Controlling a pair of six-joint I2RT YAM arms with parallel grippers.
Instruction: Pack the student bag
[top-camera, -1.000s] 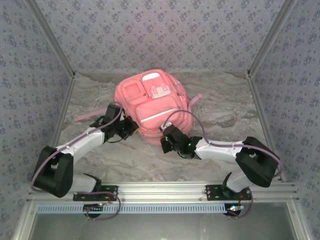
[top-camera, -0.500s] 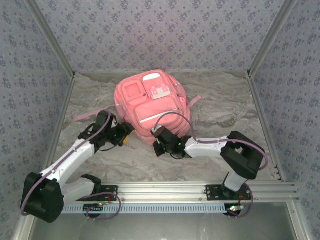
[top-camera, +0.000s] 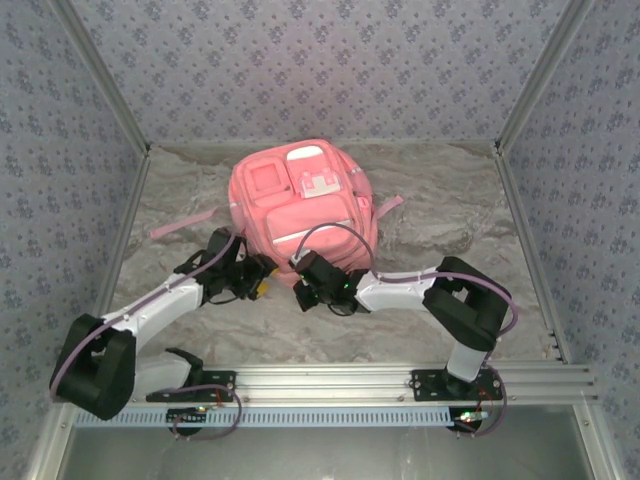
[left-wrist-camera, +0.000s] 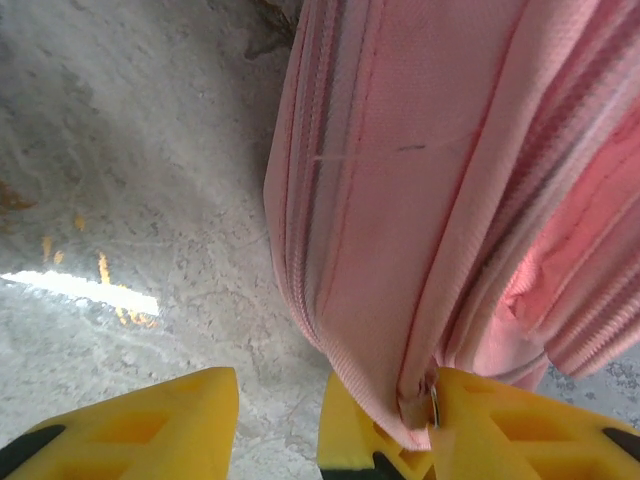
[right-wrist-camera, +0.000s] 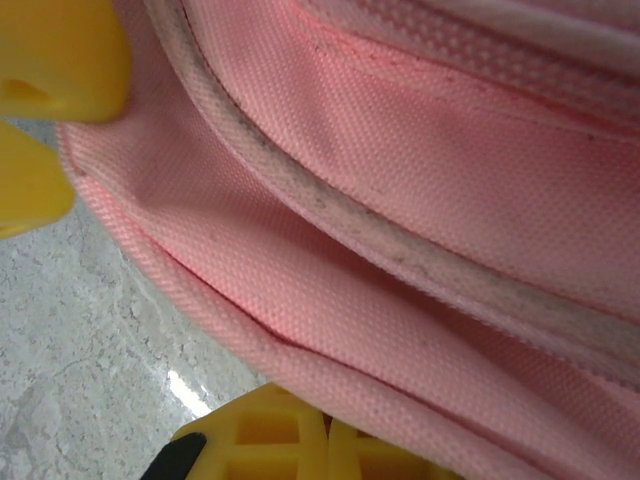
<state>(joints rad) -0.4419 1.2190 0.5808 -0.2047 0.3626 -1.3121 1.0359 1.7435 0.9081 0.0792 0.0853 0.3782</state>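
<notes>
Worktop (top-camera: 440, 215): grey marbled, boxed in by blue-grey patterned walls (top-camera: 320, 60) on three sides, aluminium rail (top-camera: 330, 380) along the near edge. Count: one student bag (top-camera: 300, 200), two arms, two claws. Bag lies flat at centre-far, pockets up. Left claw (top-camera: 260, 280) sits at the bag's near-left corner, jaws slightly apart, bare worktop in the gap, hem resting on one finger, not pinched. Right claw (top-camera: 305, 288) is at the bag's near edge, jaws shut at the hem, fabric touching both fingers.
</notes>
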